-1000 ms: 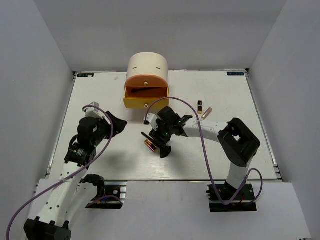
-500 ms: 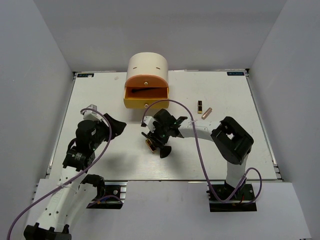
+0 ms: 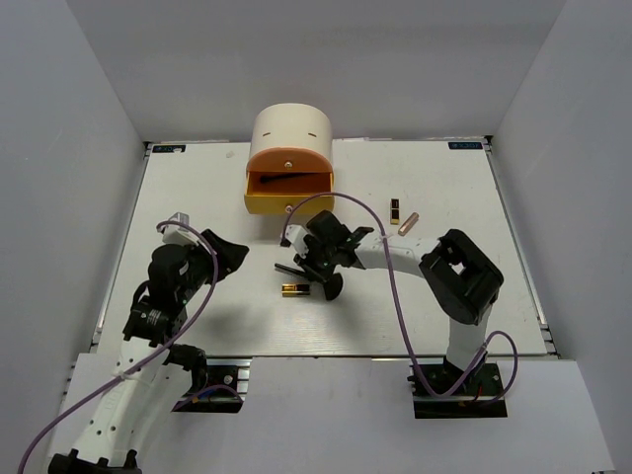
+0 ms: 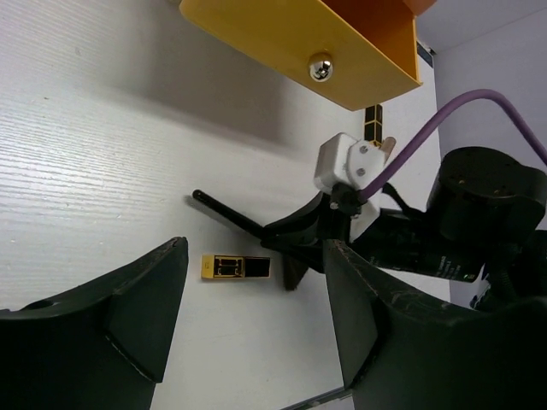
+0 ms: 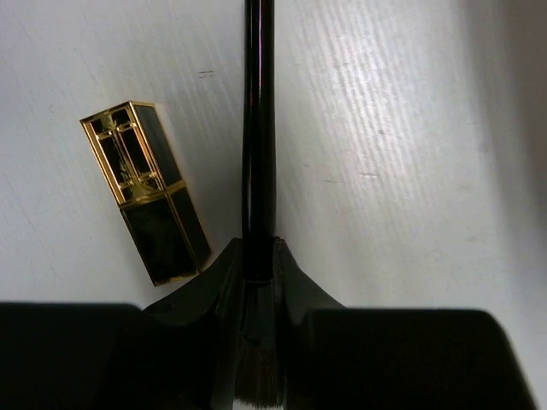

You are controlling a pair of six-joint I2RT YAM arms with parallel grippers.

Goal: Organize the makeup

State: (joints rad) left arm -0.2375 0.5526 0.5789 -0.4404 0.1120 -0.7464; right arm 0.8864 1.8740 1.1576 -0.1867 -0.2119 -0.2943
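Two lipsticks [image 3: 293, 289] [image 3: 395, 208], one stick [image 3: 408, 223], two brushes [image 3: 280, 182] [image 5: 256, 128] (right gripper [image 5: 256, 275] pinching one)

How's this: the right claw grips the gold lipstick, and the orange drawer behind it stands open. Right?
Not quite. The right claw grips the thin black brush, not the lipstick, which lies loose beside it. The right wrist view shows this. The drawer does stand open.

White table [image 3: 197, 197] enclosed by plain grey walls [image 3: 69, 148].
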